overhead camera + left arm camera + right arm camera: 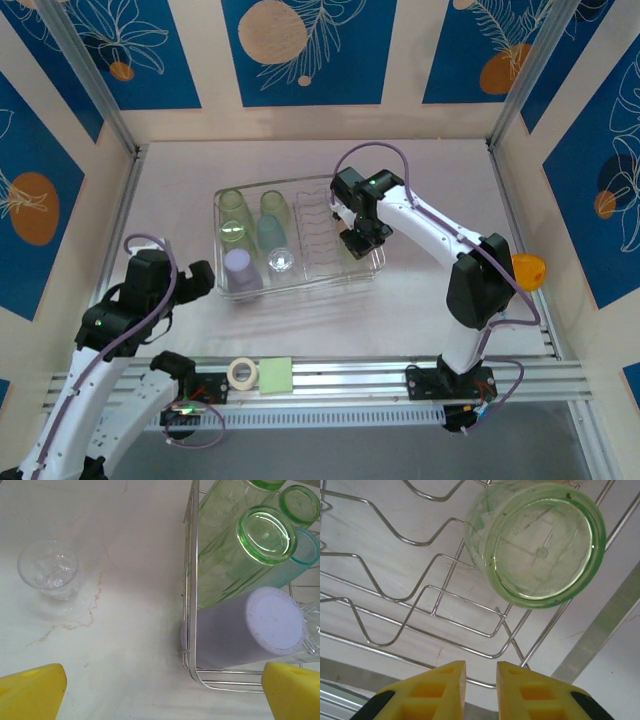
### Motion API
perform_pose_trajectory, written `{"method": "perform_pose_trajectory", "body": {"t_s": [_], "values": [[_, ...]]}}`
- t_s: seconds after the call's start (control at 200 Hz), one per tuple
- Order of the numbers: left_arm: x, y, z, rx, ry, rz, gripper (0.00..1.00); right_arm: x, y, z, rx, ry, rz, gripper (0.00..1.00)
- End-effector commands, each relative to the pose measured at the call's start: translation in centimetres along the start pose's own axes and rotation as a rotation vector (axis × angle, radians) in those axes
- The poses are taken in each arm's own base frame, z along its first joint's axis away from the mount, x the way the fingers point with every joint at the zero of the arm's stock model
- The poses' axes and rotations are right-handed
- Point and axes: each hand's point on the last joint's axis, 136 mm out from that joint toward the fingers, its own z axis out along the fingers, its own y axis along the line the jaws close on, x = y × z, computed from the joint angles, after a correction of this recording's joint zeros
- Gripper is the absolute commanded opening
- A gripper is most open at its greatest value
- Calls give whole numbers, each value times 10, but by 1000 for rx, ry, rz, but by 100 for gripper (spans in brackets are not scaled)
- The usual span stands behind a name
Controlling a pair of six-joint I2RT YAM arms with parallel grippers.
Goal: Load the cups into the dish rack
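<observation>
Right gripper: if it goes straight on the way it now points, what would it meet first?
Probably the dish rack wires just ahead of the right gripper; the light green cup lies farther on, off to the right. Depth is unclear.

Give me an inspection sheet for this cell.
Surface: pale table, faint brown veining.
Job's things: dish rack; lavender cup and five others at its left end, green cup at its right end, clear cup on the table left of it.
Clutter: tape roll and green pad on the near rail; orange piece by the right frame.
Grippers: left gripper open, empty; right gripper nearly closed, empty, over the rack.
Cables: purple cables looped along both arms.
Surroundings: blue floral panels.
</observation>
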Motion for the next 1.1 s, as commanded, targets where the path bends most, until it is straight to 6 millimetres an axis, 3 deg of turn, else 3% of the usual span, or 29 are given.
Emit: {"method": "perform_pose_trajectory", "body": {"t_s": [0.0, 0.515, 0.83, 1.096], "values": [[2, 4, 3, -21, 3, -19, 100, -1, 4, 11, -33, 6, 19, 24], [8, 9, 19, -100, 68, -62, 100, -20, -5, 38, -39, -39, 53, 23], [14, 34, 26, -222, 50, -188, 100, -30, -16, 46, 16, -61, 57, 22], [23, 57, 30, -274, 45, -371, 100, -24, -8, 37, -24, -79, 54, 27]]}}
